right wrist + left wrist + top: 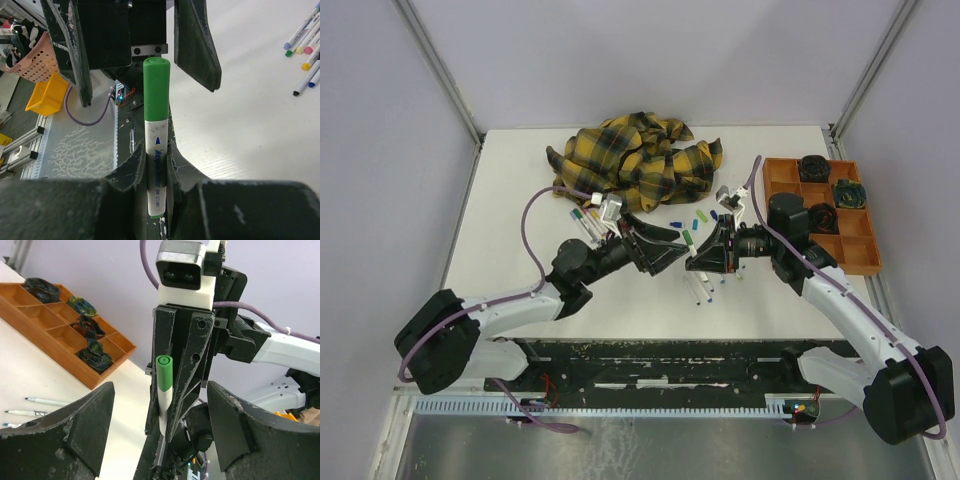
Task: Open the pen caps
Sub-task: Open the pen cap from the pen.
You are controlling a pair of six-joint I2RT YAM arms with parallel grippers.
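A white pen [157,165] with a green pen cap [156,90] on its end is clamped between the fingers of my right gripper [156,155], which is shut on the barrel. The capped end points at my left gripper [160,435], whose jaws stand wide open on either side of the green cap [163,372] without touching it. In the top view the two grippers meet at the table's middle, left gripper [672,256] facing right gripper [700,262]. More white pens [701,290] lie below them, and loose caps [696,219] lie just beyond.
A yellow-and-black plaid cloth [635,155] is bunched at the back of the table. An orange compartment tray [868,262] with dark bundles stands at the right. Several coloured pens [305,37] lie to the left of my left gripper's fingers.
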